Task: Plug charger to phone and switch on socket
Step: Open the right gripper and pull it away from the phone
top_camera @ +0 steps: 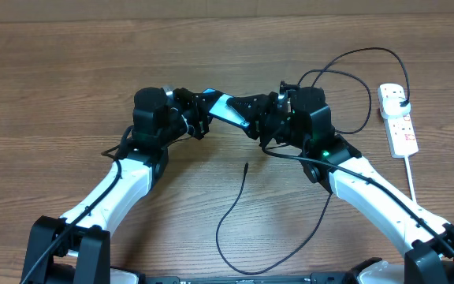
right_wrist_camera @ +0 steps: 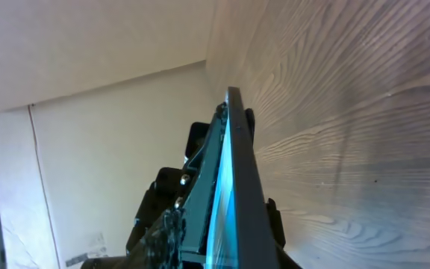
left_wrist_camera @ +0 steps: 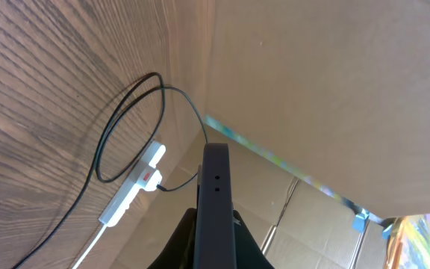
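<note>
The phone (top_camera: pixel 227 105), cyan screen with a black edge, is held tilted above the table between both grippers. My left gripper (top_camera: pixel 202 118) is shut on its left end and my right gripper (top_camera: pixel 258 120) is opening around its right end. In the left wrist view the phone (left_wrist_camera: pixel 215 187) stands edge-on between the jaws (left_wrist_camera: pixel 215 235). In the right wrist view the phone (right_wrist_camera: pixel 239 172) is also edge-on in the jaws (right_wrist_camera: pixel 234 239). The charger's connector tip (top_camera: pixel 247 165) lies loose on the table. Its cable (top_camera: pixel 225 217) loops round to a white plug (top_camera: pixel 401 103) in the socket (top_camera: pixel 400 130).
The socket's white cord (top_camera: pixel 411 177) runs towards the front right. The black cable loops (top_camera: pixel 365 83) behind my right arm. In the left wrist view the socket (left_wrist_camera: pixel 131 193) and cable loop (left_wrist_camera: pixel 118 123) lie near cardboard boxes (left_wrist_camera: pixel 312 217).
</note>
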Action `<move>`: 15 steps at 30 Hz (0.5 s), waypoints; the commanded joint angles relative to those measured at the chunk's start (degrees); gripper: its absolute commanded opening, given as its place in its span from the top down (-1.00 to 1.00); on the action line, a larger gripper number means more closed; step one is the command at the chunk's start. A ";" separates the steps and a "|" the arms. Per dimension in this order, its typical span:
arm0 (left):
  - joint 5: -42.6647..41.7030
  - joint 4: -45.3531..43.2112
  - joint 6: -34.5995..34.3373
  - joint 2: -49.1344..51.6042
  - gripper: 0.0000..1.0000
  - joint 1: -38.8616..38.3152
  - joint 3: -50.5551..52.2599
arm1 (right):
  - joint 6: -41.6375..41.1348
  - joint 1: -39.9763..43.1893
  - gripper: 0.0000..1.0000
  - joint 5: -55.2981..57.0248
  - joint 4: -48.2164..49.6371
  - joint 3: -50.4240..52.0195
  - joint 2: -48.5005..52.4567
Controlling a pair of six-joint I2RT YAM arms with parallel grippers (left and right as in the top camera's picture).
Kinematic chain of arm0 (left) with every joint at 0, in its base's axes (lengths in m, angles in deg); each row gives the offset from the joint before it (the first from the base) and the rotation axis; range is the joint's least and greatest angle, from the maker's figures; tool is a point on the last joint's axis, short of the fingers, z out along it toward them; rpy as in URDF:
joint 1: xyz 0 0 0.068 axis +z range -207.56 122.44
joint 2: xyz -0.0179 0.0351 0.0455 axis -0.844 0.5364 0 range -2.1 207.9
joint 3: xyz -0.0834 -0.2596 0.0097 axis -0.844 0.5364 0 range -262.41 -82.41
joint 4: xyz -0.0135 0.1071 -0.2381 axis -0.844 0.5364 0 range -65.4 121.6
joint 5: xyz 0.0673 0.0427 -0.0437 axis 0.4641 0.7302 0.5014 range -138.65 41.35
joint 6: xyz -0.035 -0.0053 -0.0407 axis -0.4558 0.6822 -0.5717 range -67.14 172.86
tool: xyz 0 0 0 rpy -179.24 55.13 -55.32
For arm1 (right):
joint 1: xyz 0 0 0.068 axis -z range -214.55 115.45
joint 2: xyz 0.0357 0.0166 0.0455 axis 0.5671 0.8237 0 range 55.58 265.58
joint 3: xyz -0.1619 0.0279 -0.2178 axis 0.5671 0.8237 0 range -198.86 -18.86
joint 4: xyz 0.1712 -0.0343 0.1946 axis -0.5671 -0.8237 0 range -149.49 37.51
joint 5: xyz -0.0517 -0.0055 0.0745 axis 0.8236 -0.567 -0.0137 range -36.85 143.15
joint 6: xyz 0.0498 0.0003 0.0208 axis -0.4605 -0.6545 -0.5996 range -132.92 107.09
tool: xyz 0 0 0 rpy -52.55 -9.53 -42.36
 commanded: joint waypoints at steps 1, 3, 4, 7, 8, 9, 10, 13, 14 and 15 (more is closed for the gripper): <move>-0.72 -1.92 -0.90 -0.35 0.91 -0.44 0.02 | 0.98 -0.63 0.49 -0.37 0.17 -1.20 -0.35; -0.72 -2.23 -0.90 -0.35 0.91 -0.42 0.02 | 0.98 -0.63 0.35 -0.24 0.17 -1.20 -0.35; -0.72 -2.21 -0.87 -0.35 0.91 -0.42 0.02 | 0.98 -0.63 0.28 -0.24 0.17 -1.20 -0.35; -0.61 -2.23 -0.87 -0.35 0.91 -0.26 0.02 | 1.46 -0.63 -0.40 -0.26 0.17 -1.20 -0.35; -0.52 -2.23 -0.72 -0.35 0.91 -0.24 0.02 | 1.66 -0.63 -0.82 -0.26 0.17 -1.20 -0.35; -0.50 -2.21 -0.63 -0.35 0.91 -0.11 0.02 | 1.88 -0.63 -1.00 -0.26 0.15 -1.20 -0.35; -0.55 -2.21 -0.13 -0.35 0.91 0.13 0.02 | 3.39 -0.61 -1.00 -0.26 0.24 -1.20 -0.35; -0.74 -2.32 0.85 -0.35 0.91 1.01 0.02 | 6.34 -0.46 -1.00 -0.26 0.17 -1.20 -0.35; -0.83 -2.45 1.16 -0.35 0.91 1.42 0.02 | 7.21 -0.46 -1.00 -0.26 0.17 -1.20 -0.35; -0.81 -2.51 1.77 -0.35 0.91 1.86 0.02 | 8.04 -0.46 -1.00 -0.28 0.20 -1.20 -0.35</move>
